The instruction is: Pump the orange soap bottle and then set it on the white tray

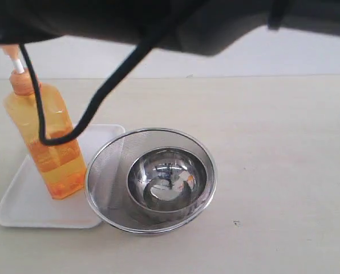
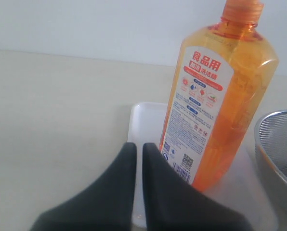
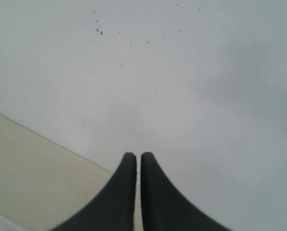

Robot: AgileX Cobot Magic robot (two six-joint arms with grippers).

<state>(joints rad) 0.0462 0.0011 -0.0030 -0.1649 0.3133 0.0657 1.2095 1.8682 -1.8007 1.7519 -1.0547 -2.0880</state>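
Observation:
The orange soap bottle stands upright on the left part of the white tray. Its white stem shows, while the pump head is mostly hidden behind a dark, blurred arm along the top of the exterior view. In the left wrist view the bottle shows its white label and rests on the tray. My left gripper is shut and empty, held back from the bottle above the table. My right gripper is shut on nothing and faces a pale wall above the table edge.
A round steel mesh strainer with a smaller steel bowl inside sits right of the tray, overlapping its edge; its rim also shows beside the bottle. A black cable hangs across the bottle.

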